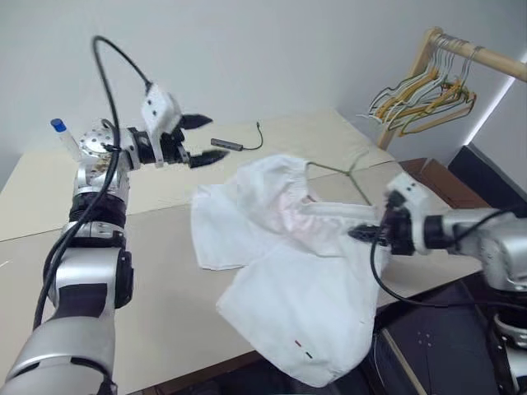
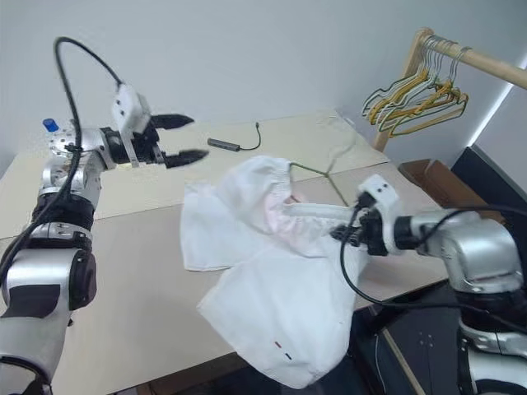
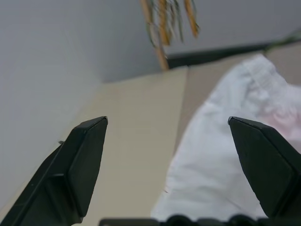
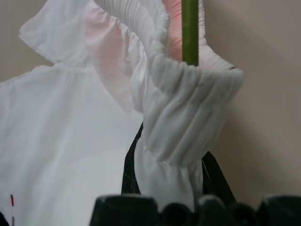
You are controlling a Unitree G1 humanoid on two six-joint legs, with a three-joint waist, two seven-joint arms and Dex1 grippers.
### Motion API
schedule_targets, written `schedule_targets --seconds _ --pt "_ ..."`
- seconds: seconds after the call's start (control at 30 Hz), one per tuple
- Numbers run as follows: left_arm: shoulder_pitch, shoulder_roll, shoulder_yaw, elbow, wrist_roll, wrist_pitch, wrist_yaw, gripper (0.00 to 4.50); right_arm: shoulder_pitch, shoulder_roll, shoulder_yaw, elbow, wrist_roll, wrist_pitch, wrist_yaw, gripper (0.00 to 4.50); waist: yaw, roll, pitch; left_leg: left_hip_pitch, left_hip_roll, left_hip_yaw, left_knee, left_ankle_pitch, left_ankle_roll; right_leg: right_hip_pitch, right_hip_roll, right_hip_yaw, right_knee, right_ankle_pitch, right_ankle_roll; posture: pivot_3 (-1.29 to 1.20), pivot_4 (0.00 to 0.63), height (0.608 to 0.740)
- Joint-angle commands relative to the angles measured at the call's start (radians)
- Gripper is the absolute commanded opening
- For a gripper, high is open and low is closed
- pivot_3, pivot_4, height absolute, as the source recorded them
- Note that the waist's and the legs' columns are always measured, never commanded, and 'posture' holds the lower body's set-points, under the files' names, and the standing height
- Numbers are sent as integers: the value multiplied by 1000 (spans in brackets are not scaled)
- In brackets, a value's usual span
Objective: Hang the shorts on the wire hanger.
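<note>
white shorts crumpled on table edge — thin wire hanger threaded through waistband

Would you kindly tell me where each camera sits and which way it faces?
Left and right eye views: on the head, looking down over the table; both arms show, left tool open, right tool shut on the shorts.
Left wrist view: along its open fingers toward the shorts, table and wall.
Right wrist view: close on the gathered waistband and wire hanger.
Shared: every view shows the shorts.
</note>
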State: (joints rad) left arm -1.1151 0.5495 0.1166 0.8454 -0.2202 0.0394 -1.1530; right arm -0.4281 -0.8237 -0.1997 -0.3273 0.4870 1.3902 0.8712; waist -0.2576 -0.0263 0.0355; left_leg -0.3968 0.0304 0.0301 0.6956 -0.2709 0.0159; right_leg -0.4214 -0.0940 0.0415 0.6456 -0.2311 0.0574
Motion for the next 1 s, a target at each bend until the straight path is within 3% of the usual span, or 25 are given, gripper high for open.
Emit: schedule_targets --seconds 0.03,0.2,0.3,0.43,0.53,0.6,0.87,1.0 --pt "9 -60 61 -245 -145 194 78 4475 -19 -1 -190 -51 15 192 -80 0 2 0 0 -1 0 0 0 0 0 0 -1 0 0 0 0 -295 0 740" --pt "104 -148 108 -614 -380 499 183 4475 -28 -22 -382 109 17 224 -305 0 -11 0 0 0 -1 0 0 0 0 0 -1 1 0 1 1 -341 0 740" --pt "142 -167 108 -738 -456 589 220 4475 -82 -53 -445 226 34 224 -455 0 -28 3 -1 0 -1 0 0 0 0 0 -2 3 -1 1 1 -362 0 740" --pt "157 -160 100 -791 -496 632 240 4475 -174 -113 -467 375 90 224 -587 0 -59 9 -5 7 -1 1 -2 0 0 6 1 5 -5 0 1 -364 0 740" --pt "165 -147 90 -803 -502 635 237 4475 -267 -180 -462 503 116 224 -648 0 -87 14 -5 17 -1 1 -7 0 0 24 2 4 -14 -1 2 -359 0 740" --pt "170 -138 87 -804 -502 635 237 4475 -336 -215 -459 588 112 224 -683 0 -103 16 -6 30 -1 3 -14 0 0 37 2 6 -20 -6 9 -352 0 740" --pt "203 -105 75 -832 -500 633 230 4475 -531 -245 -505 853 -39 221 -819 0 -143 16 -6 32 -1 7 -17 0 0 37 2 11 -21 -6 10 -336 0 740" --pt "221 -93 68 -852 -502 635 231 4475 -539 -224 -540 923 -132 173 -881 0 -141 16 -6 33 -2 10 -18 0 0 37 2 14 -21 -7 11 -332 0 740"
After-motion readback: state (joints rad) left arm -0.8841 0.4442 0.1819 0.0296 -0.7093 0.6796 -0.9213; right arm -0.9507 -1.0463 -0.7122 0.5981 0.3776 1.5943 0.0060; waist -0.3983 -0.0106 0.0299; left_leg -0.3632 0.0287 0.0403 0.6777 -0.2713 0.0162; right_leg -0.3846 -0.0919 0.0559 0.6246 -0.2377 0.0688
